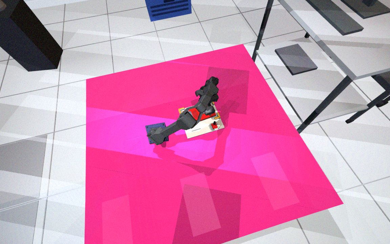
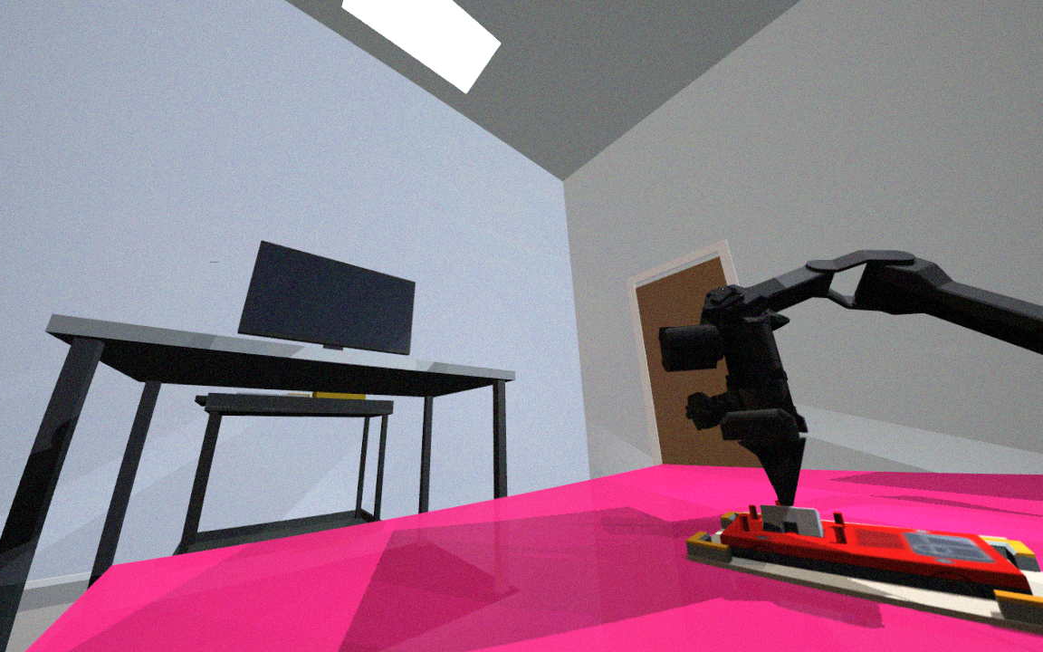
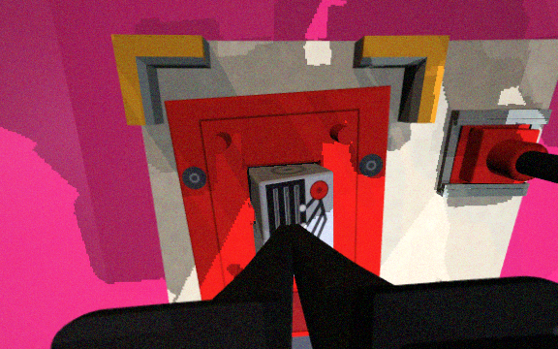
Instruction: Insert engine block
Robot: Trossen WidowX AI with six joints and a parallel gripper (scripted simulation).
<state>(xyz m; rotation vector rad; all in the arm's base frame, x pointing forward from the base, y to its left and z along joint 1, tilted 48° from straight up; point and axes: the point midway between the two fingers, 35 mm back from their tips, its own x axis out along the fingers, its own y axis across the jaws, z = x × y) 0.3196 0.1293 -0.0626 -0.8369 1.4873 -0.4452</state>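
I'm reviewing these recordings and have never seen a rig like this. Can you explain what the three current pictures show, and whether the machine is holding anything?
The machine is one black jointed arm with a two-fingered gripper at its end. The top picture looks down from above. The exterior one looks from low beside the pink mat. The wrist one looks past the fingers at the work.

On the mat lies a pale board carrying a red car body. The grey engine block stands in its opening; whether it is fully down, I can't tell. A red part with a black stem sits beside the car body.

The fingers are shut together over the block, holding nothing.
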